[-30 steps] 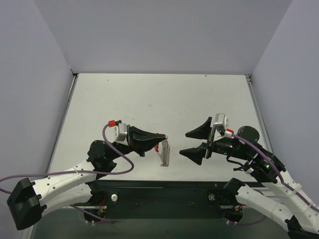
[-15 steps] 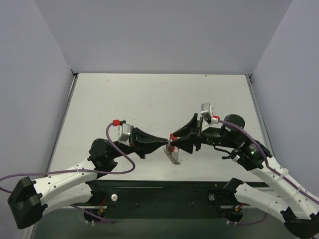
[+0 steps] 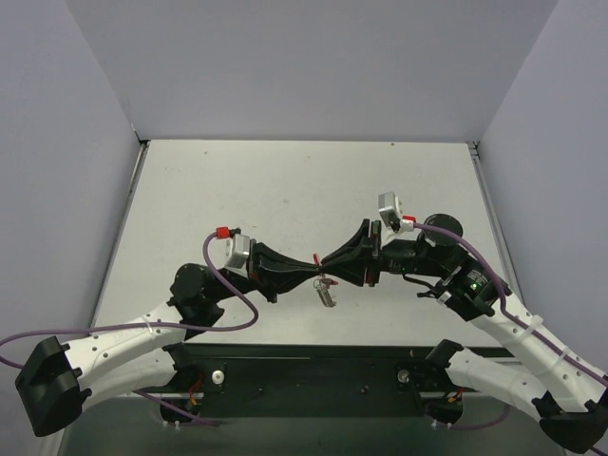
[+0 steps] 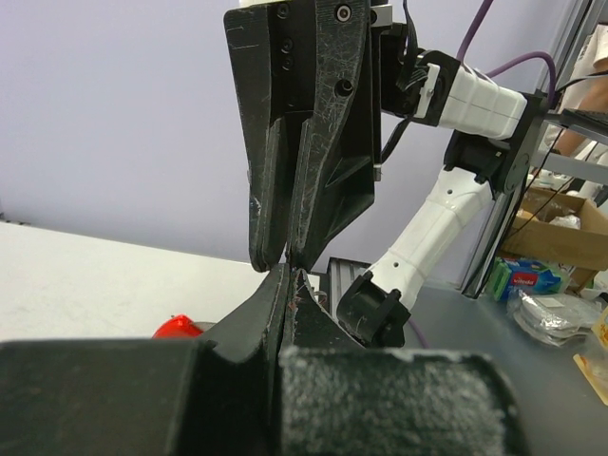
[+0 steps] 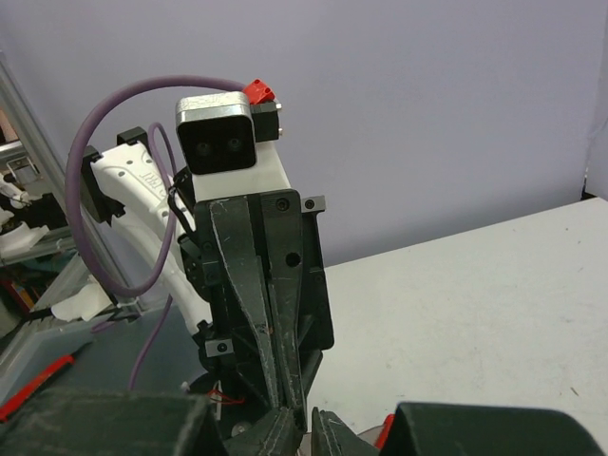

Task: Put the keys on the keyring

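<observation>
White worktop (image 3: 285,190) below, and both claws meet tip to tip! Left claw (image 3: 312,269) is clamped on the keyring (image 3: 327,291), chain dangling just beneath. Right claw (image 3: 331,261) is nearly closed, and I cannot tell on what. Light, floppy, slippery: pinch the stiff red loop.

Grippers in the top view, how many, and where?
2. The left gripper and the right gripper stand tip to tip over the table, the keyring hanging below.

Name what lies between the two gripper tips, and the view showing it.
The top view shows the left gripper and right gripper almost tip to tip, with only the red keyring between them, its silver chain dangling below.
</observation>
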{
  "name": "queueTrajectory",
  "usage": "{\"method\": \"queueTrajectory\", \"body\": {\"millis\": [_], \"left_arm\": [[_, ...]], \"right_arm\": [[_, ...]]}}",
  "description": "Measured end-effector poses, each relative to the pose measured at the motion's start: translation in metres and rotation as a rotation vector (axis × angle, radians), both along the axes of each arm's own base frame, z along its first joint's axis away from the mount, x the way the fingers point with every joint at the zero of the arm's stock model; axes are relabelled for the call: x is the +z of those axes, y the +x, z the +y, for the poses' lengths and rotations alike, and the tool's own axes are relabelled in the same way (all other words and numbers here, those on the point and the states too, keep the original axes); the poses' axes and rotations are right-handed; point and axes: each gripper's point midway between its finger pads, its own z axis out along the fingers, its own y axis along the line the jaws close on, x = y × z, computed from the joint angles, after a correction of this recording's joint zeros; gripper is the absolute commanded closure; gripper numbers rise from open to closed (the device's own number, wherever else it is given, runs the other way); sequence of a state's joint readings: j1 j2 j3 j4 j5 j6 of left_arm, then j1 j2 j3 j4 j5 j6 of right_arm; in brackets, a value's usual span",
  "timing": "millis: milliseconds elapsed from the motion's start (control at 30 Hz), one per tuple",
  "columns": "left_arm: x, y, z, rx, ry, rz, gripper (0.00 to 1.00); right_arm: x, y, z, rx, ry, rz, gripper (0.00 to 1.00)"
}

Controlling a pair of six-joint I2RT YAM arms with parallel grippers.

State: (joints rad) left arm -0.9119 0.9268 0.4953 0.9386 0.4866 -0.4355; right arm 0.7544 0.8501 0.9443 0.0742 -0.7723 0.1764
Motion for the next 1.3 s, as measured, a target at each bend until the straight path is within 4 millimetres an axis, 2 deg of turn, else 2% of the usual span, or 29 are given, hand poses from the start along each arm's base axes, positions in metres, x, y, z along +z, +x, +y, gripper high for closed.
{"method": "queueTrajectory", "body": {"millis": [200,367,833,933,1200,1233,1300], "left_arm": [[0.003,0.000,0.001,0.003,-0.009,-0.005,1.00],[0.006,-0.002,0.003,0.003,-0.018,-0.011,1.00],[0.012,-0.004,0.006,0.001,-0.039,-0.022,1.00],[0.012,-0.004,0.006,-0.001,-0.039,-0.021,1.00],[0.013,-0.005,0.006,-0.005,-0.044,-0.016,1.00],[0.013,-0.005,0.006,-0.005,-0.045,-0.014,1.00],[0.013,-0.005,0.006,-0.006,-0.046,-0.010,1.00]], "right_arm": [[0.002,-0.002,0.001,0.015,0.008,-0.002,0.86],[0.003,-0.004,0.001,0.024,0.011,-0.004,0.75],[0.006,-0.010,-0.001,0.047,0.024,-0.015,0.75],[0.008,-0.010,0.000,0.048,0.029,-0.017,0.81],[0.004,-0.009,0.004,0.061,0.025,-0.001,0.83],[0.004,-0.009,0.004,0.064,0.024,0.003,0.86],[0.004,-0.009,0.005,0.070,0.027,0.006,1.00]]}}
